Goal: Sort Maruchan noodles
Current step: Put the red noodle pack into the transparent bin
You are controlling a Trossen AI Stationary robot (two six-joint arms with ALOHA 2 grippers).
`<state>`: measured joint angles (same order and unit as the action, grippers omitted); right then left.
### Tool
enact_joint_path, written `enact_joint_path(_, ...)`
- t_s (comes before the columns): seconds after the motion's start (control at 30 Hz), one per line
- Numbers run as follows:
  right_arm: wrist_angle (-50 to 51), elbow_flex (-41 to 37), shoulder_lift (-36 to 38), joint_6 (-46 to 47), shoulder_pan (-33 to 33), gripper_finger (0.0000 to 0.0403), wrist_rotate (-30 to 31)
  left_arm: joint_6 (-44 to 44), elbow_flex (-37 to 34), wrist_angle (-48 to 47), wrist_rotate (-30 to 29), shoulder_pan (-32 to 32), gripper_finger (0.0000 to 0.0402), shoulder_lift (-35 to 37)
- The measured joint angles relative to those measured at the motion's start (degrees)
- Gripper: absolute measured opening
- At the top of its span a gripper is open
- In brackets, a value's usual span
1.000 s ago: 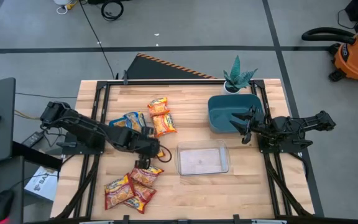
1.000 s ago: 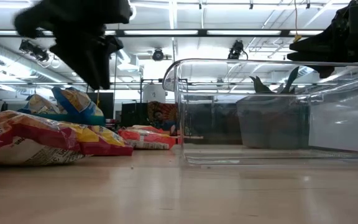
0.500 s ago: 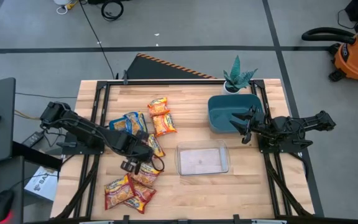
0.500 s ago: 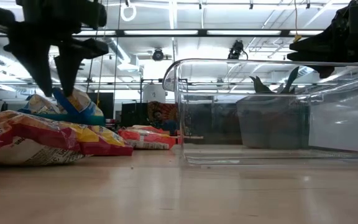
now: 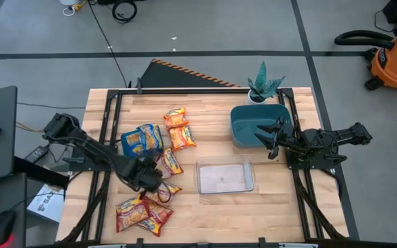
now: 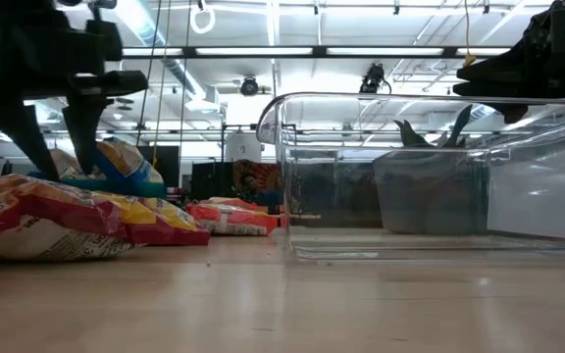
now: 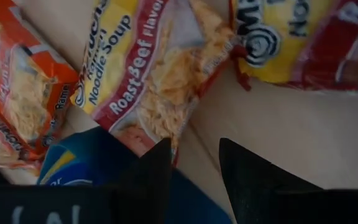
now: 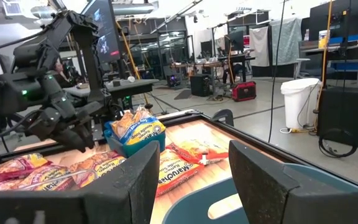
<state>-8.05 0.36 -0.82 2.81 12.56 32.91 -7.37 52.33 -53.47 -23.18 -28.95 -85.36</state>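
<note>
The Maruchan noodles lie in groups on the wooden table: blue packets (image 5: 142, 140) in a small blue bin, orange ones (image 5: 179, 128), a red-trimmed one (image 5: 171, 162) and a red pile (image 5: 143, 209) near the front edge. My left gripper (image 5: 150, 180) hangs open, fingers pointing down, between the blue packets and the red pile. In its wrist view the fingers (image 7: 194, 146) stand just over one end of a Roast Beef packet (image 7: 154, 81) lying flat; I see no touch. My right gripper (image 5: 271, 138) waits open over the teal bin (image 5: 248, 116).
A clear plastic box (image 5: 224, 174) stands at the table's middle, right of my left gripper. The teal bin sits at the far right with a small potted plant (image 5: 264, 86) behind it. Bare wood lies at the near right of the table.
My left gripper has drawn back toward the table's left and near edge and turned about its wrist; in the low view its two fingers now show apart. The blue and red-trimmed packets that the arm covered now show more fully.
</note>
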Motion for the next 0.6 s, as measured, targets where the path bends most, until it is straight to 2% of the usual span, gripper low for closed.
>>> enact_joint_path(0.13, 0.0, 0.0, 0.0, 0.0, 0.0, 0.0199, 0.0, -0.1, -1.4, 2.8, -3.3, -1.6, 0.0142, 0.0)
enact_joint_path(0.33, 0.0, 0.0, 0.0, 0.0, 0.0, 0.0199, 0.0, 0.0, -4.0, 9.3, -4.2, -1.5, 0.0142, 0.0)
enact_joint_path(0.6, 0.0, 0.0, 0.0, 0.0, 0.0, 0.0199, 0.0, -0.8, -6.0, 12.1, -6.8, -1.3, 0.0142, 0.0)
